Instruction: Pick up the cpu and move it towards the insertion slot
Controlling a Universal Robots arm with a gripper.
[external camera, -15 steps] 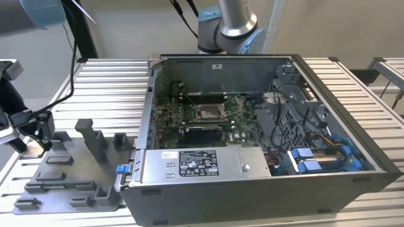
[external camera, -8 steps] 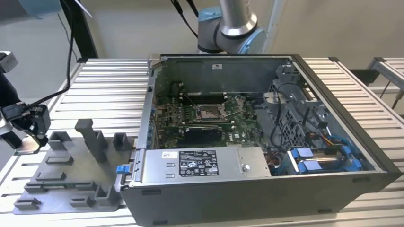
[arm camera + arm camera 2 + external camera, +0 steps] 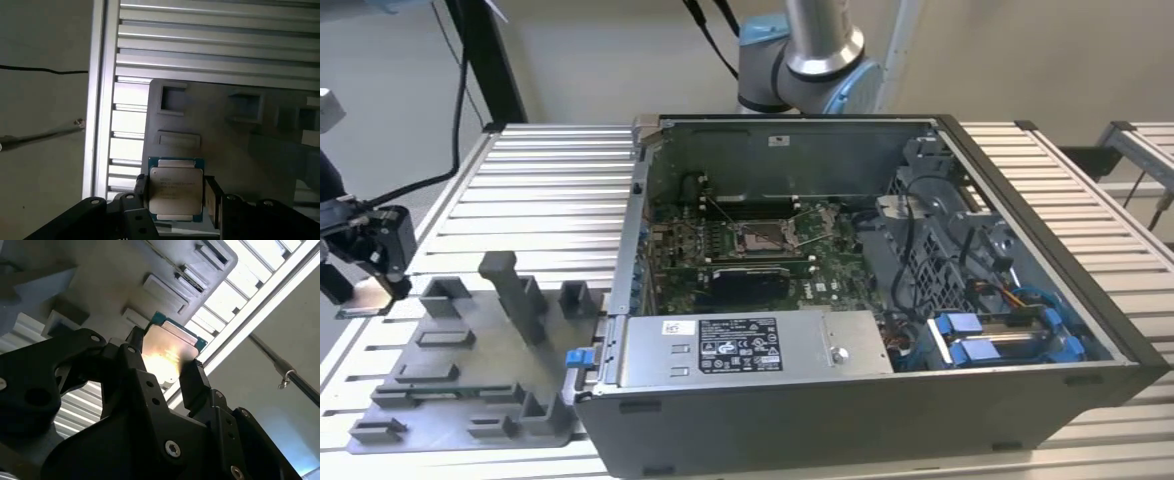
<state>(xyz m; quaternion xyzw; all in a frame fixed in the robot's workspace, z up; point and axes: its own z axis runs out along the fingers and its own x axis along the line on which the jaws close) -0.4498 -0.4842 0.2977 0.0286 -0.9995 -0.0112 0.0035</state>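
First wrist view has the cpu (image 3: pixel 176 185) pinched by two opposite edges between the black fingers (image 3: pixel 141 186) of the gripper (image 3: pixel 176 194), so the jaws are clenched on the chip. Gripping the edges leaves both flat faces free, which I judge suits a part whose underside must seat into a socket.

Its upper face is a pale silver metal plate with rounded corners and faint print. The plate sits on a thin green board that shows as a narrow rim around the metal. In the second wrist view that face flares with reflected light.

Behind it lie the grey plastic tray (image 3: pixel 225 125) with its rectangular pockets and the slatted aluminium table (image 3: pixel 210 45). The chip seems to hang clear of both, though the gap is hard to judge.

In the exterior view the gripper is at the exterior view's left, beside the tray's left edge and well apart from the open computer case (image 3: pixel 881 400). The insertion slot (image 3: pixel 761 237), a silver-framed socket on the green motherboard, sits inside that case, so most of the carry is not yet done.
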